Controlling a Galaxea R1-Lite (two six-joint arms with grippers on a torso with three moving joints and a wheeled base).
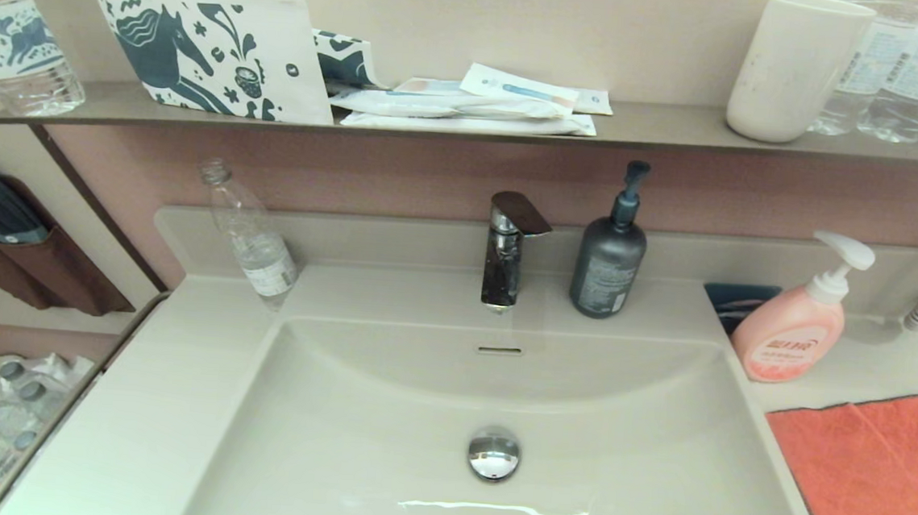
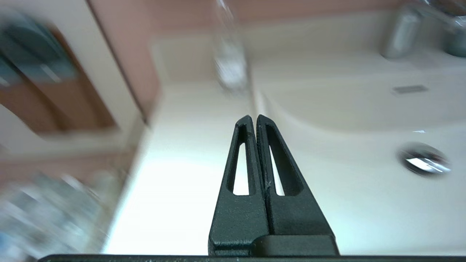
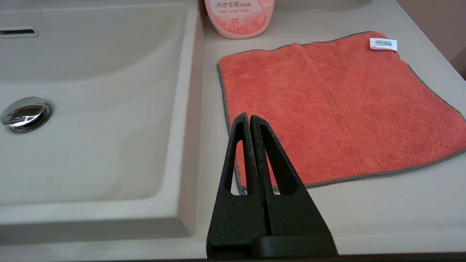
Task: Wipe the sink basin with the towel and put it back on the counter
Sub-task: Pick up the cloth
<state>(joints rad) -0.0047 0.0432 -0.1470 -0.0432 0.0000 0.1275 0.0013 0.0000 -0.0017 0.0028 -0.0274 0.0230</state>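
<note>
From the head view neither arm shows at all; the sink basin [image 1: 496,422] lies bare with its chrome drain stopper [image 1: 494,452] in the middle, and the towel [image 1: 876,476] is spread flat on the counter [image 1: 134,396] at the robot's right, just in front of the pink soap bottle [image 1: 797,330], its inner edge close beside the basin rim. Judging by that, I'd say either nothing has been picked up yet or the cloth is already back in place; the pictures alone don't tell which. In the left wrist view the left gripper [image 2: 253,118] has its fingers pressed together with nothing between them, hanging over the left stretch of counter beside the basin edge, the surroundings smeared. In the right wrist view the right gripper [image 3: 249,117] is likewise pressed together and empty, its tips above the near corner of the towel [image 3: 338,109], which lies smooth with its white tag [image 3: 383,44] at the far corner. If the grab is the step in hand, the right arm is the one placed for it: spread the fingers first, come down on the near edge where the grey hem gives a lip, and pinch a good fold so the cloth doesn't slip, keeping clear of the soap bottle.
</note>
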